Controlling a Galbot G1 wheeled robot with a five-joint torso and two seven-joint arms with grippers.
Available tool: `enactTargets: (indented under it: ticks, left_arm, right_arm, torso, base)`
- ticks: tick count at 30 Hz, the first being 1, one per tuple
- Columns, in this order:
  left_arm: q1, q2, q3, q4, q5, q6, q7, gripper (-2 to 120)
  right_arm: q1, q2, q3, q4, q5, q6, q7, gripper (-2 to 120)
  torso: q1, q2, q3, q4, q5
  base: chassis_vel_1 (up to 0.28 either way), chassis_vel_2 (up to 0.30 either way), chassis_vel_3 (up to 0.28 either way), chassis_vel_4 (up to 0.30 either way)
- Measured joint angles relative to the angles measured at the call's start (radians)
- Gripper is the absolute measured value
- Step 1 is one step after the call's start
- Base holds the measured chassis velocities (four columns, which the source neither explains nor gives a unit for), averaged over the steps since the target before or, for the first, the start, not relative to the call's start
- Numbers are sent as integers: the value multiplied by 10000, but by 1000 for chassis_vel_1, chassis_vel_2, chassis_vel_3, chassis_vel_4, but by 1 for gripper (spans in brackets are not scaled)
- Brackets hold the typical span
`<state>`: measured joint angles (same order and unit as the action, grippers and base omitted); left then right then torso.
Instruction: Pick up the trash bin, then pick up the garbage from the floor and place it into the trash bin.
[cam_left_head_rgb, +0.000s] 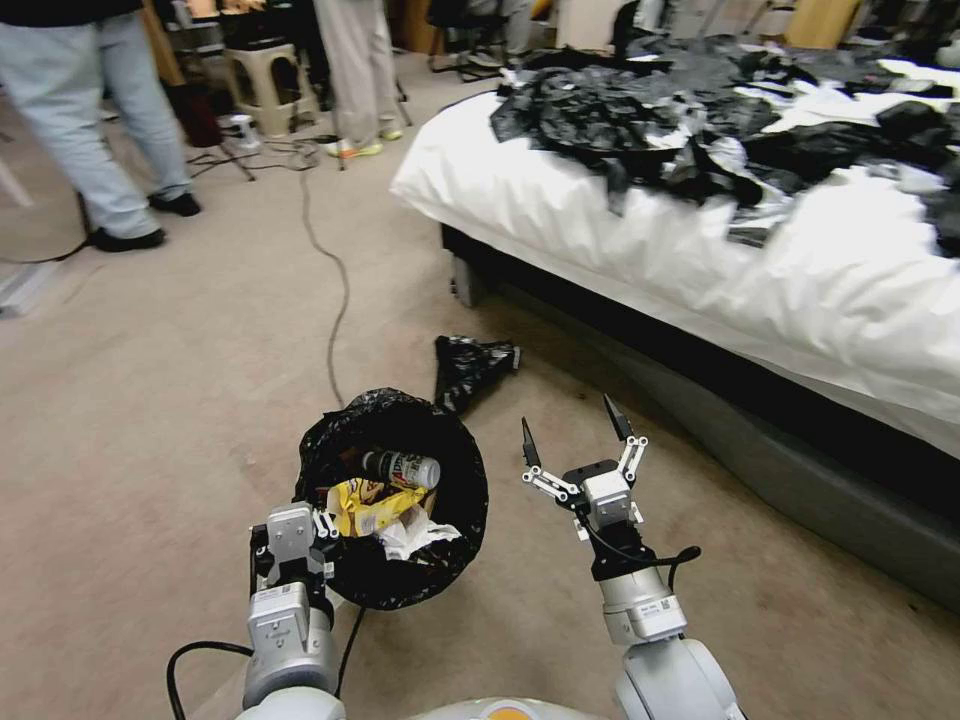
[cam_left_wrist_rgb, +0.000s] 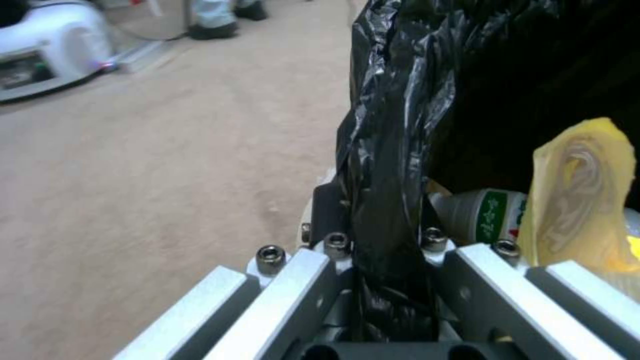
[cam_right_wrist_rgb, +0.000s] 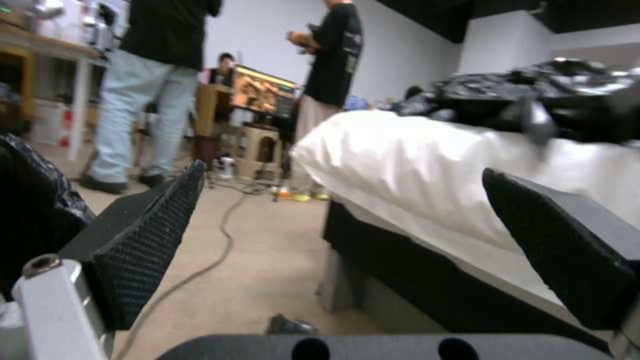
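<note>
the trash bin (cam_left_head_rgb: 395, 500) is held off the floor (cam_left_head_rgb: 150, 400) by its lined rim, clenched in the left tool (cam_left_head_rgb: 325, 525), while the right tool (cam_left_head_rgb: 578, 440), spread wide and empty, is poised just beside it, toward the bed (cam_left_head_rgb: 700, 250).

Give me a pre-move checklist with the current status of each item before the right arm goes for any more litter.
1. Left gripper clamped on the trash bin rim and liner: ok.
2. Right gripper open with nothing between its fingers: ok.
3. Litter already inside the bin, a small bottle, a yellow wrapper and white tissue: ok.
4. Bin opening facing up and unobstructed for the next drop: ok.
5. Next piece of litter located on the floor: ok; a black bag piece lies near the bed.
6. Cable on the carpet away from both arms: not ok; it runs under the bin, close by the left arm.
</note>
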<state>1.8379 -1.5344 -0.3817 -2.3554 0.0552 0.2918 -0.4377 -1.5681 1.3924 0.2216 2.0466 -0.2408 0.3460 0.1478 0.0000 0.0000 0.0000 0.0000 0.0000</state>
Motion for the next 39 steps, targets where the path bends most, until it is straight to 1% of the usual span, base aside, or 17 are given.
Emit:
enactTargets:
  ticks: [15,39]
  left_arm:
    - [-22,-47,-11,-135,3,29,-6,1]
    - [-80,-105,-16,-59,-34,36,-11,1]
  right_arm:
    - [72,12,-78,-145,-30,-68,-24,100]
    - [146,86,-155,-244,-80,-201,-75,100]
  torso:
    - [0,0,0,0,0]
    - [0,0,0,-1,0]
  base:
    - [124,129,125,128]
    - [123,122,122,126]
